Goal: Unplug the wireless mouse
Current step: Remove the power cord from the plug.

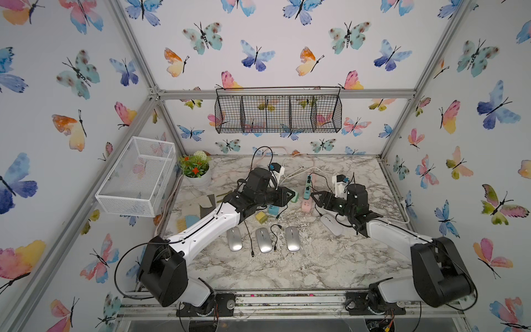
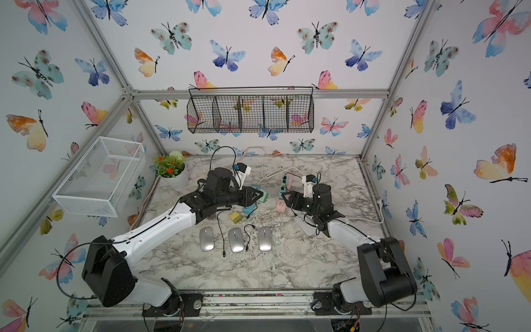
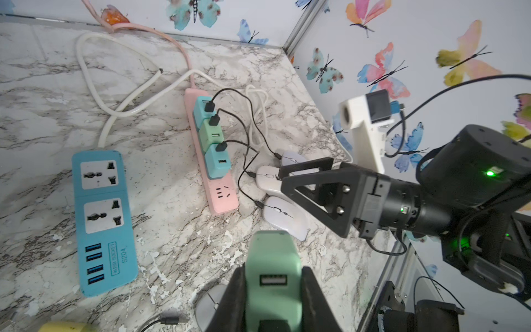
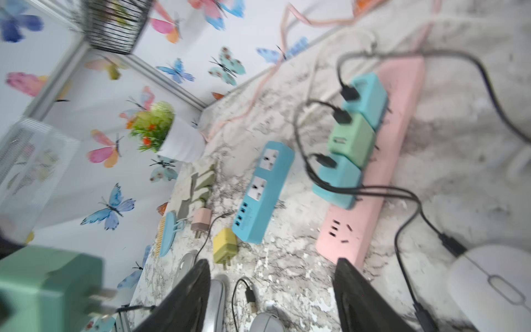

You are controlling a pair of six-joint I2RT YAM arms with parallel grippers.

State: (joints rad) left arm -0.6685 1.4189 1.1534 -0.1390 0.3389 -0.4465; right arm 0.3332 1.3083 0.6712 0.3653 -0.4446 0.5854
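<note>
1. Fingers [image 3: 230, 300] of the left gripper [image 3: 273, 268] clamped on a green adapter [image 3: 271, 253], its prongs bare; arm stretched toward table centre.
2. Pink power strip [image 3: 227, 198] carries three seated adapters; black cables run from these toward the right arm.
3. Right gripper [image 4: 273, 263] empty, fingers wide apart, tips near the strip; white mouse [image 4: 494, 287] lies outside the gap, back beneath the wrist in a top view [image 1: 332, 224]; its long axis and plug [image 4: 452, 247] point at the strip; right arm nearer, forearm low.
</note>
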